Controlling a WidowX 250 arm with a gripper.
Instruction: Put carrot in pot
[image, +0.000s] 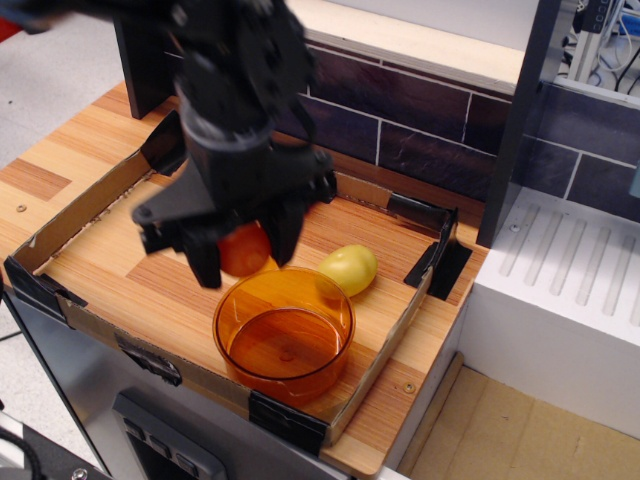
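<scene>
Nearest the camera, the pot (284, 337) sits empty in the front part of the cardboard tray (60, 230) on the wooden table (30, 175), its translucent orange wall low and its mouth wide. Just above its back-left rim hangs the pincer (243, 252), its two dark fingers (205, 262) clamped on the carrot (244, 250), which is held clear of the table and not yet inside the pot. The carrot looks like a small hollow plastic toy: light, rigid, glossy and likely slippery, so a grip across its rounded middle, as here, seems safest, since the pointed end could squirt out. Dropped, it may bounce off the hard pot floor. Beside the pot's far-right rim lies a yellow-green fruit (347, 269). Behind stands the dark tiled wall (400, 100). No brand, label or writing can be read anywhere.
</scene>
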